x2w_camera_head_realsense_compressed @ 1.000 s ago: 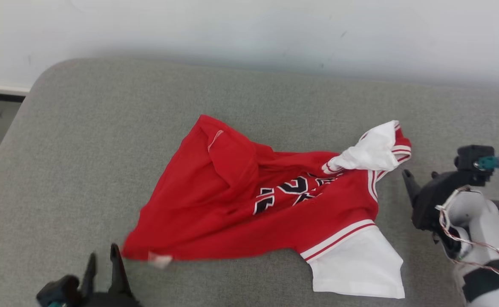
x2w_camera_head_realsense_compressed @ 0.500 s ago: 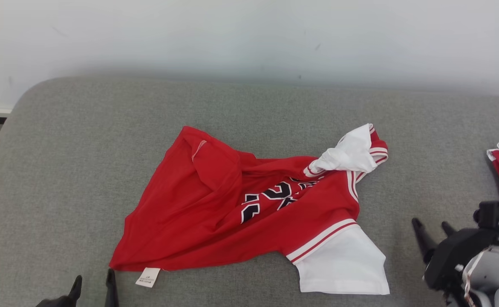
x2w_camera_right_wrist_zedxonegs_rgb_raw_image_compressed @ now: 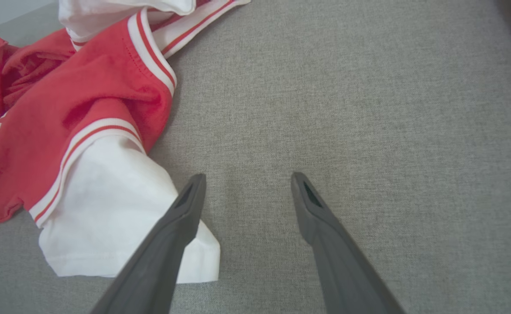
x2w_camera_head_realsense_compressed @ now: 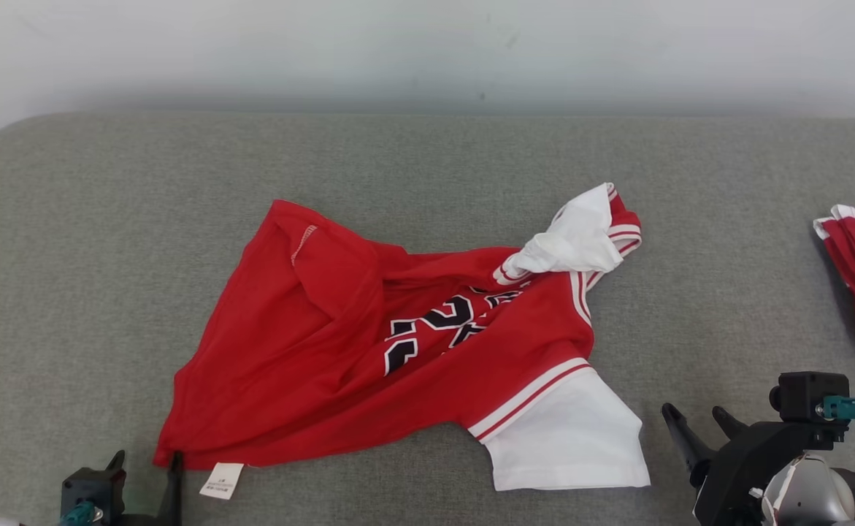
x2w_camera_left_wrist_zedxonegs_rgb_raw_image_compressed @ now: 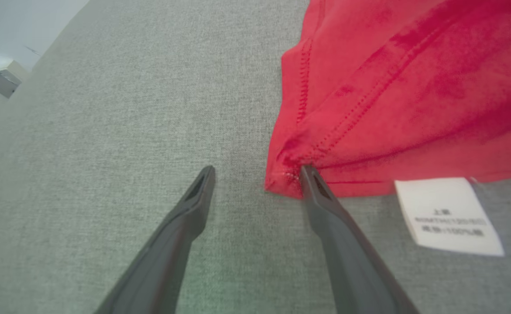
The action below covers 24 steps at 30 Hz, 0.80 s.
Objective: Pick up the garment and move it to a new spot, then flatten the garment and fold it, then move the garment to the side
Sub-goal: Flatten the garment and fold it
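Lying crumpled mid-way across the grey cushion (x2w_camera_head_realsense_compressed: 69, 256), the red jersey (x2w_camera_head_realsense_compressed: 339, 351) looks light and limp. It will likely drape and bunch, so hem corners or shoulder seams seem the best holds.

Left gripper (x2w_camera_left_wrist_zedxonegs_rgb_raw_image_compressed: 256, 174): spread wide, empty, one fingertip touching the hem corner; the jersey runs off toward 1 o'clock.

Right gripper (x2w_camera_head_realsense_compressed: 694, 413): spread wide, empty; white sleeve (x2w_camera_head_realsense_compressed: 569, 446) just beside it at 9 o'clock.

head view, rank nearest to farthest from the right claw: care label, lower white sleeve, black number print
From the right claw:
1. lower white sleeve, just to its left
2. black number print, mid-garment
3. care label, far left by the hem
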Available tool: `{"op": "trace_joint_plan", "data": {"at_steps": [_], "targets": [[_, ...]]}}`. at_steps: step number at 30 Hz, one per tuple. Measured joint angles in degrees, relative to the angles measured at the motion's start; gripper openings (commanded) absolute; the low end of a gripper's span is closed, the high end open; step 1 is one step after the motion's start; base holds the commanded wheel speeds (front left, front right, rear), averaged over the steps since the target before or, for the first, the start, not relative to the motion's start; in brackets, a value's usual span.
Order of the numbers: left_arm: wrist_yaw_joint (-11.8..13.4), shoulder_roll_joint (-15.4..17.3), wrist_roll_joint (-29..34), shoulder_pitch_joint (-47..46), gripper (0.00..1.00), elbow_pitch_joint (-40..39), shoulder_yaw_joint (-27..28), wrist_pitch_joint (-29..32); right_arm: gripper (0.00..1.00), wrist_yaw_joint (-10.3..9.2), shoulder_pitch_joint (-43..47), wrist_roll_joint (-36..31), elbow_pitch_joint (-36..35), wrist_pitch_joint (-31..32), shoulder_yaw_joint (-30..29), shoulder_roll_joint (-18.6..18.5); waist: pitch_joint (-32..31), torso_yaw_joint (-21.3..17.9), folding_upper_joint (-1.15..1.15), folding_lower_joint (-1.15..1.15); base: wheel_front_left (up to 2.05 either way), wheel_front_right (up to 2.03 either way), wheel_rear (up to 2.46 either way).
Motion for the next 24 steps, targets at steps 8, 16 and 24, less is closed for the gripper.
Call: {"op": "trace_joint_plan", "data": {"at_steps": [8, 16, 24], "targets": [[-1.4, 0.3, 0.0, -0.8, 0.47, 0.8, -1.2, 0.2, 1.0, 0.0, 0.0, 0.4, -0.3, -0.4, 0.2, 0.0, 0.6, -1.2, 0.0, 0.0, 0.0, 0.0, 0.0], [-0.7, 0.0, -1.7, 0.6, 0.94, -0.9, -0.4, 0.8, 1.0, 0.0, 2.5, 0.6, -1.5, 1.6, 0.0, 0.0, 0.1, -1.2, 0.0, 0.0, 0.0, 0.0, 0.0], [-0.9, 1.2, -3.8, 3.0, 1.0, -5.4, 0.4, 2.6, 1.0, 0.0, 3.5, 0.6, -2.4, 1.9, -0.4, 0.0, -0.1, -1.3, 0.0, 0.0, 0.0, 0.0, 0.0]]}}
